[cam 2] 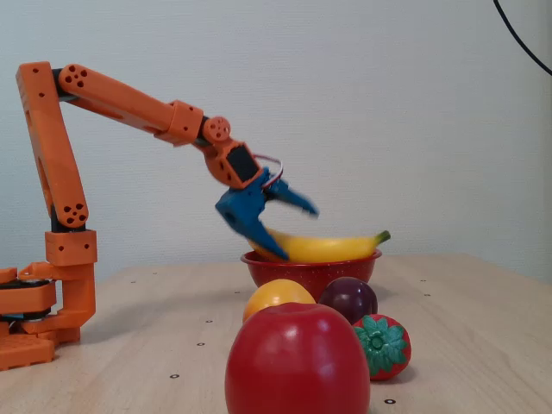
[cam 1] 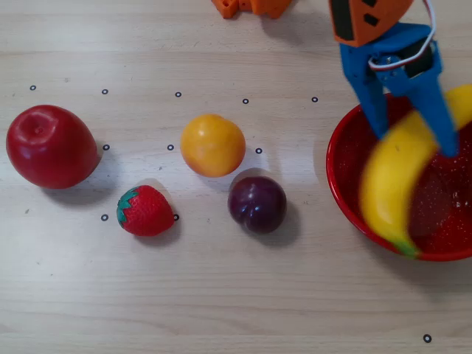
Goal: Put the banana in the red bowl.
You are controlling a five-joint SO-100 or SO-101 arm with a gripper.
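The yellow banana (cam 1: 391,184) is blurred in the overhead view, slanting over the left half of the red bowl (cam 1: 451,214), its green stem tip near the bowl's front rim. In the fixed view the banana (cam 2: 332,247) lies almost level across the top of the red bowl (cam 2: 310,269), stem tip pointing right. My blue gripper (cam 1: 413,140) hangs over the bowl's back edge and is open. In the fixed view the gripper (cam 2: 296,233) has its jaws spread, the upper finger clear above the banana, the lower finger by the fruit's left end.
Left of the bowl lie a dark plum (cam 1: 257,203), a round orange fruit (cam 1: 212,144), a strawberry (cam 1: 145,211) and a large red apple (cam 1: 51,146). The orange arm base (cam 2: 43,302) stands at the left in the fixed view. Small black ring marks dot the wooden table.
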